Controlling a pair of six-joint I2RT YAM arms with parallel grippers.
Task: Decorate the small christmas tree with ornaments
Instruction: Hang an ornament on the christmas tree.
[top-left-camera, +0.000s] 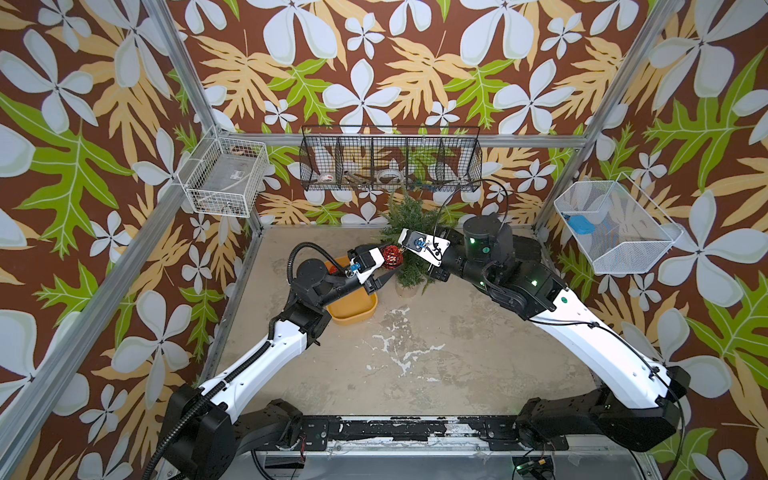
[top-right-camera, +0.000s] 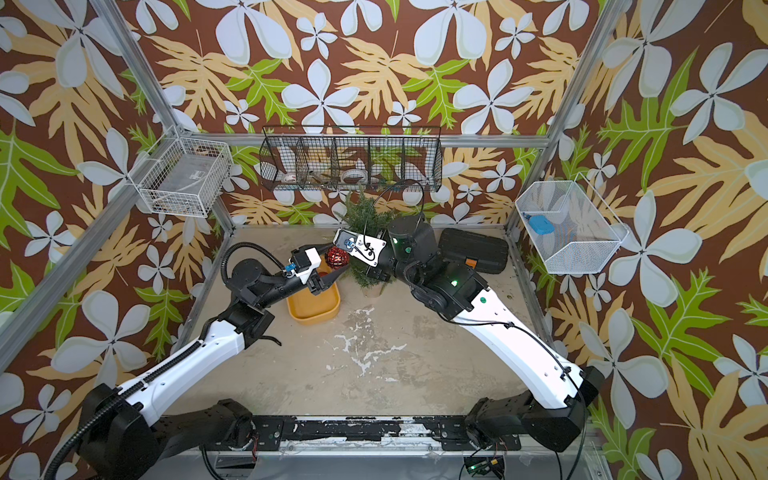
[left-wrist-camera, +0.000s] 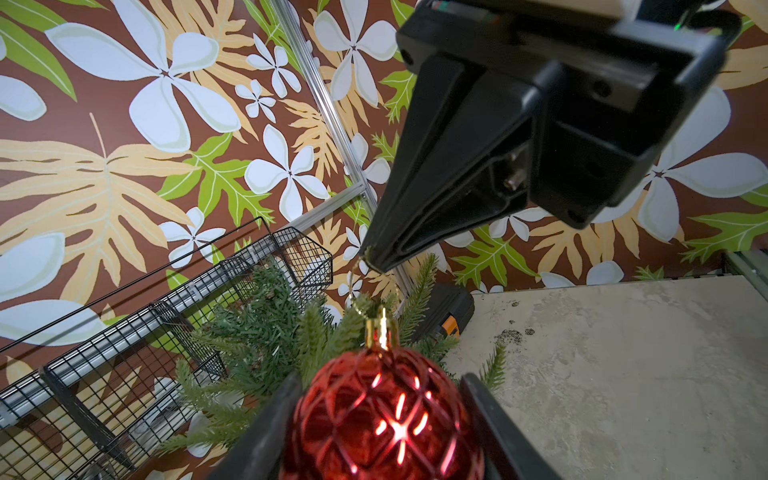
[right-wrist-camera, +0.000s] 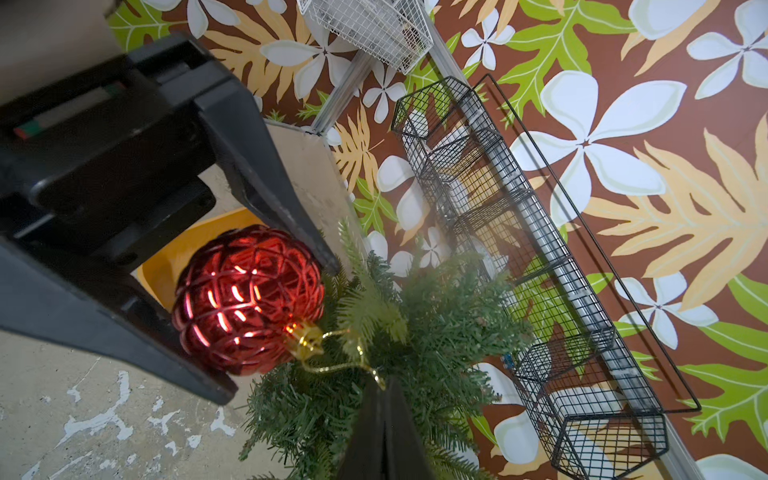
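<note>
Surveyed floral-papered cell around scuffed beige tabletop (top-left-camera: 415, 353).

In both top views, found small christmas tree (top-left-camera: 409, 272) standing at far centre of tabletop, just right of yellow tray (top-left-camera: 353, 309). Logged left gripper (top-left-camera: 389, 266) roughly half open and clamped on red lattice bauble (top-left-camera: 392, 255), lifted above tray's far end, just left of tree's branches. Placed right gripper (top-left-camera: 402, 248) over tree's left side, closed tight, tips at bauble's tree-facing end. Noted black wire basket (top-left-camera: 390, 166) on far wall above treetop, and black case (top-right-camera: 473, 249) at far right behind right arm, well apart from the work.

Left wrist: saw bauble (left-wrist-camera: 382, 415) squeezed between both fingers (left-wrist-camera: 270, 436), gold cap (left-wrist-camera: 382, 332) pointing away toward tree (left-wrist-camera: 266, 332). Traced gold string (left-wrist-camera: 353, 286) from cap into right gripper (left-wrist-camera: 374, 262), pinched at its very tips.

Right wrist: confirmed gold string (right-wrist-camera: 340, 365) nipped in right gripper (right-wrist-camera: 384, 388), slack and curved, lying over tree's upper branches (right-wrist-camera: 436, 332). Read bauble's (right-wrist-camera: 249, 299) long axis, body to cap, as aimed into tree.

Judged coming move to turn on string against branch tip: loop directly above foliage, right gripper nearer tree, so likely a short lowering over one sprig. Flagged neighbouring needles as possible snags, and left gripper's fingers as crowding bauble's release.
</note>
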